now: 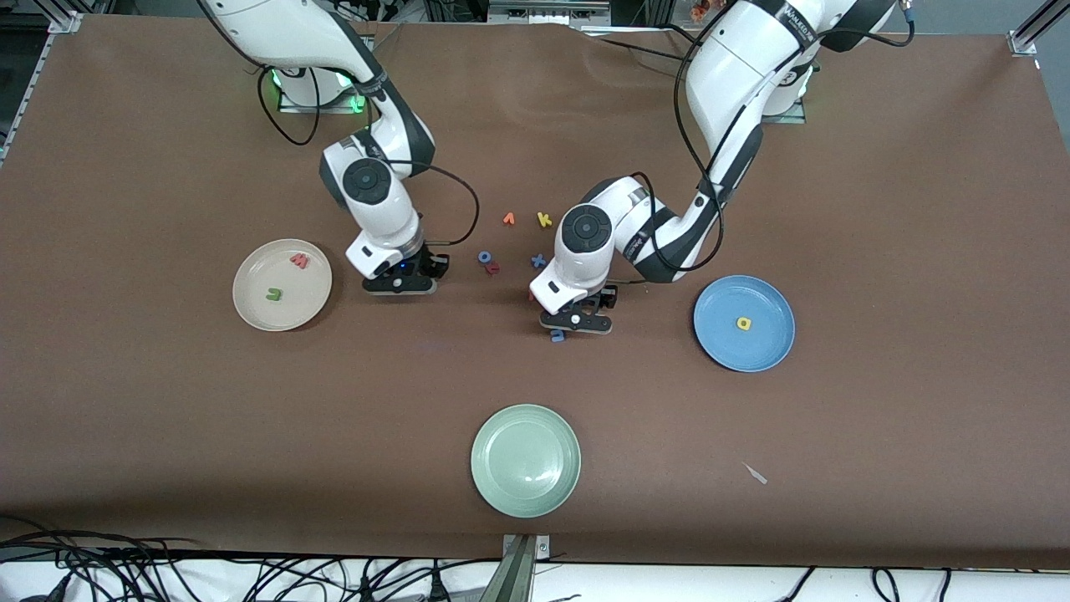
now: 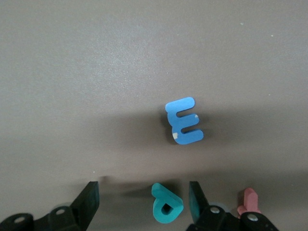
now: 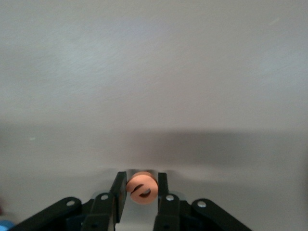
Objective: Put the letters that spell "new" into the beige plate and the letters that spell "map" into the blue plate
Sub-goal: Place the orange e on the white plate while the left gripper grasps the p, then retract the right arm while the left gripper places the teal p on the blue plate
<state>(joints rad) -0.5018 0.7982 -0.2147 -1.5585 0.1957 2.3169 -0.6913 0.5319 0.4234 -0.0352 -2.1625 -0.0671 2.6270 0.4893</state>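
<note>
The beige plate [image 1: 251, 288] toward the right arm's end holds the pinkish-red w [image 1: 299, 261] and the olive-green n [image 1: 272, 293]. Beside it, my right gripper [image 1: 401, 283] [image 3: 141, 179] is shut on the orange e [image 3: 142, 187]. The blue plate [image 1: 719, 339] toward the left arm's end holds the yellow a [image 1: 743, 323]. My left gripper [image 1: 577, 324] [image 2: 144, 190] is low at the table and open, its fingers [image 2: 89, 202] straddling the teal p [image 2: 166, 203], which lies close to one finger. The blue m [image 2: 184, 126] [image 1: 558, 335] lies just past the fingertips.
A pale green plate [image 1: 525, 460] sits nearest the front camera. Loose letters lie between the arms: an orange-red v [image 1: 508, 219], a yellow y [image 1: 544, 220], a blue o [image 1: 484, 257], a blue x [image 1: 538, 261]. A pinkish-red foam piece [image 2: 249, 199] lies beside the left gripper.
</note>
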